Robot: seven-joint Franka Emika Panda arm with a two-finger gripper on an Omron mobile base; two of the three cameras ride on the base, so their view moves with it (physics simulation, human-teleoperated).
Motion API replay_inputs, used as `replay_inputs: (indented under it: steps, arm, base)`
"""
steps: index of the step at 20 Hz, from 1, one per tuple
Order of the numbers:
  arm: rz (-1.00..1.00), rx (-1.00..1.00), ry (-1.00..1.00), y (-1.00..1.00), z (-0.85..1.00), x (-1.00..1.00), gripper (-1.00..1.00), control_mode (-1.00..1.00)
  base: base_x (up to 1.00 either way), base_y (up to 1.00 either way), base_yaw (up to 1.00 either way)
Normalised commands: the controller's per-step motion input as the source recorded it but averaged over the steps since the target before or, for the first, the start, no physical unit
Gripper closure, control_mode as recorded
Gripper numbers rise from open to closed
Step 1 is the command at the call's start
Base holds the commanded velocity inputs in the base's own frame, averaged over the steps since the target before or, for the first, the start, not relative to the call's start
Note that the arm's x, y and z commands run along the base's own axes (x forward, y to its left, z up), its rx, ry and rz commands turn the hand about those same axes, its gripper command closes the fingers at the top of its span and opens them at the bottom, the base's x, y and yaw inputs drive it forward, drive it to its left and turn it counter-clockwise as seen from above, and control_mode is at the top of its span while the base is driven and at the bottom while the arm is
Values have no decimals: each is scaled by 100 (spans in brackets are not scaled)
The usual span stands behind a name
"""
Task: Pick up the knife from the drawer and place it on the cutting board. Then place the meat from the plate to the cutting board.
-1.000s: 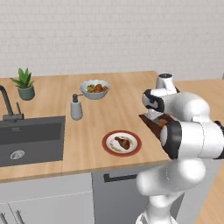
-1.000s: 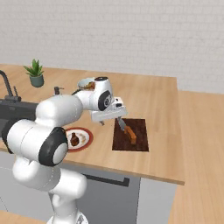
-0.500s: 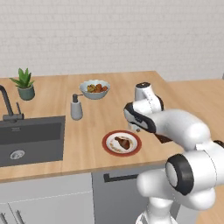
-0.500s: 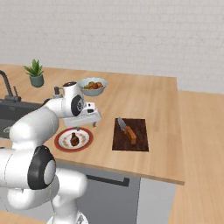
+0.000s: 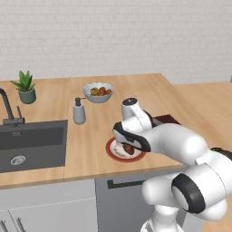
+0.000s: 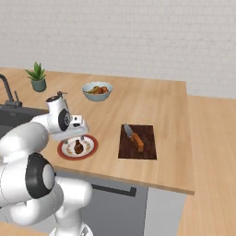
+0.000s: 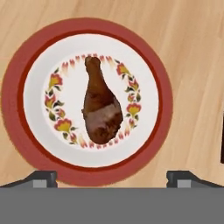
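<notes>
With my gripper (image 7: 111,177) hanging straight above the plate (image 7: 17,131), its two fingertips (image 7: 41,178) stand wide apart and empty at the bottom of the hand view, one to each side of the dish. I read that spread as set for the grab: the jaws are open wider than the meat (image 7: 101,114), so they can come down around it.

The meat lies in the middle of the plate's white centre, inside the ring of painted flowers, thin end pointing away from the fingertips and thick end towards them. It is a drumstick shape, so I judge a pinch across the thick part to be the surer hold; the narrow end could slip out.

From the right base view, the plate (image 6: 64,152) sits close to the front edge of the counter (image 6: 161,101), with the wrist directly over it. The cutting board (image 6: 147,150) lies near that same front edge, off to the right of the plate and apart from it. The knife (image 6: 134,138) already rests on the board, blade towards the back wall and orange handle towards the front, lying along its middle. That leaves bare board on either side, which I would aim for when setting the meat down.

Further back on the counter stand a white bowl of fruit (image 6: 97,91) and a potted plant (image 6: 37,77), both well out of my path.
</notes>
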Motion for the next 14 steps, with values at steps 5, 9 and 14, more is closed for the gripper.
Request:
replay_inputs:
  steps: [5, 9, 14]
  arm:
    - [0, 0, 0, 8, -38, 32, -100, -100]
    - [0, 0, 0, 1, -34, 43, -100, -100]
    - [0, 0, 0, 1, -32, 31, -100, -100]
  base:
    - [0, 0, 0]
    - [0, 0, 0]
    - [0, 0, 0]
